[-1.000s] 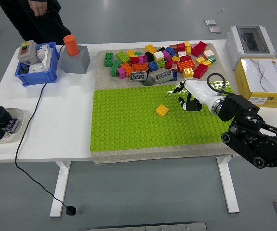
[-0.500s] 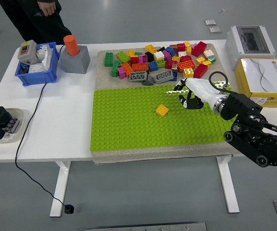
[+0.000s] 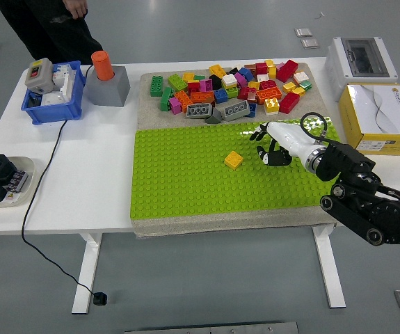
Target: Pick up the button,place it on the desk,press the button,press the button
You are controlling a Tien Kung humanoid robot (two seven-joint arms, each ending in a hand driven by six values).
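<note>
on the desk [image 3: 81,188] at the far left, a small tray [image 3: 3,182] carries two black round parts. behind it a blue bin [image 3: 52,97] holds a grey button box [image 3: 39,75] with other white and grey pieces that are hard to tell apart; a black cable [image 3: 43,174] runs from there over the desk's near edge. just right of the bin, one orange button [image 3: 102,65] stands upright on its grey base [image 3: 108,87], untouched. a person [image 3: 46,21] in dark clothes stands at the far side, cut off at the top. further right lies one green baseplate [image 3: 186,174] with a single yellow brick [image 3: 234,160] on it, and behind it a heap of coloured bricks [image 3: 231,87], too jumbled to count. the right hand [image 3: 273,142] hovers over the baseplate right of the yellow brick, its dark fingers loosely curled downward and grasping nothing; whether they touch the plate is unclear. at the far right a white box [image 3: 360,62] and a yellow-and-white carton [image 3: 380,118] sit.
</note>
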